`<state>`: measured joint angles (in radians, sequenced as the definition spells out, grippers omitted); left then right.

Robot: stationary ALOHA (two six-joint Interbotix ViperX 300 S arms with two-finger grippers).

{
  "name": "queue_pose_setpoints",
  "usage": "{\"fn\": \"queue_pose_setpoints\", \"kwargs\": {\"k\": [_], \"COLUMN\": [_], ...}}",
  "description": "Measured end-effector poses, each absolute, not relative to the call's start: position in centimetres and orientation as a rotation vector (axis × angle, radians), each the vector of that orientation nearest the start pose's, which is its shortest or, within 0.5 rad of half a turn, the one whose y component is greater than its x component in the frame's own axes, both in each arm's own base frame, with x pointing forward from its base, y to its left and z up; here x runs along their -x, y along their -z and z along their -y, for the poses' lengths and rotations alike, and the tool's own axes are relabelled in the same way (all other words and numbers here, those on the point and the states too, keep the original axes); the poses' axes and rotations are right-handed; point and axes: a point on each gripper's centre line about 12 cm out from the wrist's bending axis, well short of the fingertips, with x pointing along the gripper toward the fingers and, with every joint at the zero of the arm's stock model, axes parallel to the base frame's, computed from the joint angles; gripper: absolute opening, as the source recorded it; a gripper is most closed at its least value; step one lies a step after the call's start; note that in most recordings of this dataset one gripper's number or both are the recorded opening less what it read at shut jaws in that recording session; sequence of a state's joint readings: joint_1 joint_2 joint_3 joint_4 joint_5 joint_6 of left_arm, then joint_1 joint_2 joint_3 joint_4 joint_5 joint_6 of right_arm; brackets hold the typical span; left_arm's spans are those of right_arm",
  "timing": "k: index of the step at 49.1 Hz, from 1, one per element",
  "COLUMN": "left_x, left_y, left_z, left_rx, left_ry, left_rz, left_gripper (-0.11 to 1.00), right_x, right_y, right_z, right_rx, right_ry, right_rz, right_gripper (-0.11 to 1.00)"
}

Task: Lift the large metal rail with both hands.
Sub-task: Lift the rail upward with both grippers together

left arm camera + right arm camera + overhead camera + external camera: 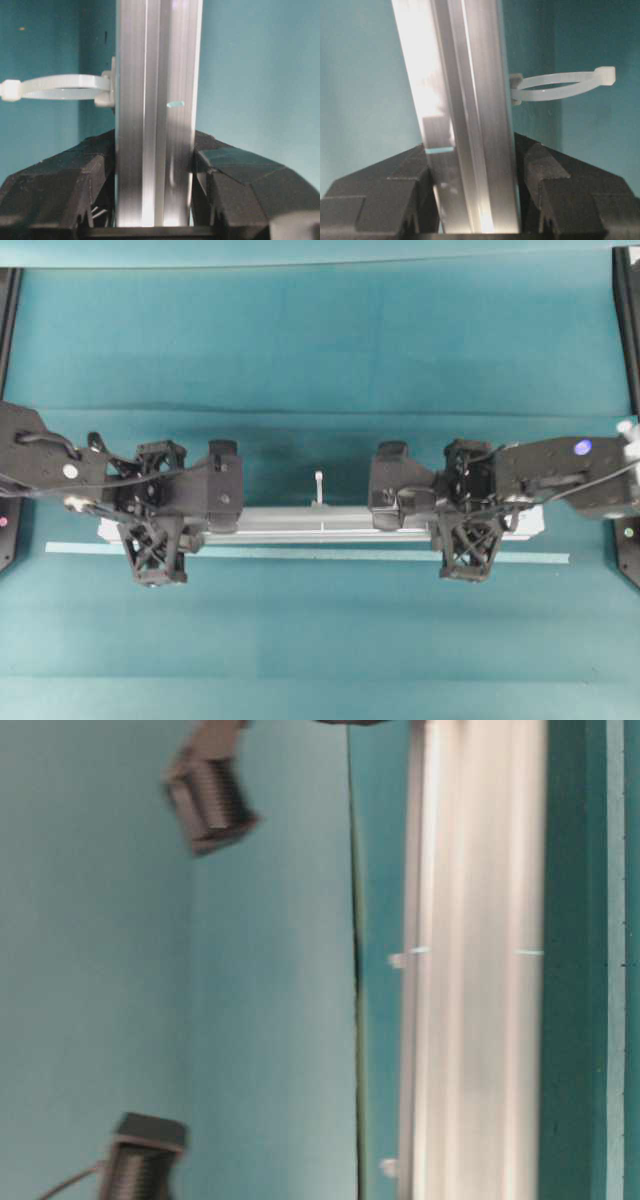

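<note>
Teal cloth covers the table (320, 340) from edge to edge; black frame posts stand at the far left and right margins of the overhead view.

Item 1: metal rail (320, 523). Long silver bar with lengthwise grooves, lying crosswise near the middle of the table in the overhead view, its two ends showing past the hands. One white zip tie (319, 487) sticks out from its far side at mid-length. In the left wrist view a looped zip tie (55, 87) projects from the rail's left face; in the right wrist view the same loop (560, 82) projects from its right face. The table-level view shows the rail as a blurred pale band, too soft to tell whether it rests on the cloth or hangs above it.

Item 2: thin pale strip (300, 554). Flat, longer than the rail, lying on the cloth just beside the rail on its near side and parallel to it.

Item 3: left hand (155, 515). Black, lattice-patterned fingers (60, 185), clamped on the rail near its left end, one finger pressed to each side.

Item 4: right hand (470, 515). Same build, fingers (570, 190) clamped on the rail near its right end, one against each face.
</note>
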<state>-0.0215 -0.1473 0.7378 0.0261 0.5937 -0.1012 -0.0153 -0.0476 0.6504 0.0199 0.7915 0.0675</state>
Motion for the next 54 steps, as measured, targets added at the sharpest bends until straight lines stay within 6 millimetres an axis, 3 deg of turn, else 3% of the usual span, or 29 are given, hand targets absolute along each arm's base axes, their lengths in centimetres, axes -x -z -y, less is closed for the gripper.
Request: {"fn": "queue_pose_setpoints", "kwargs": {"k": [17, 41, 54], "left_x": [-29.8, -29.5, -29.2], "left_y": [-21.8, -28.1, -32.8], "left_z": [0.2, -0.3, -0.6], "left_rx": [0.041, 0.022, 0.027], "left_ry": [-0.043, -0.043, -0.052], "left_rz": [-1.148, -1.154, -1.124], "left_gripper": [0.36, 0.36, 0.36], "right_x": [-31.3, -31.8, -32.1], "right_y": [-21.7, -28.4, -31.9], "right_z": [0.4, 0.3, 0.2], "right_rx": [-0.091, -0.098, -0.096], "right_ry": [0.054, 0.045, 0.041], "right_rz": [-1.360, -1.369, -1.362], "right_gripper": [0.41, 0.41, 0.41]}}
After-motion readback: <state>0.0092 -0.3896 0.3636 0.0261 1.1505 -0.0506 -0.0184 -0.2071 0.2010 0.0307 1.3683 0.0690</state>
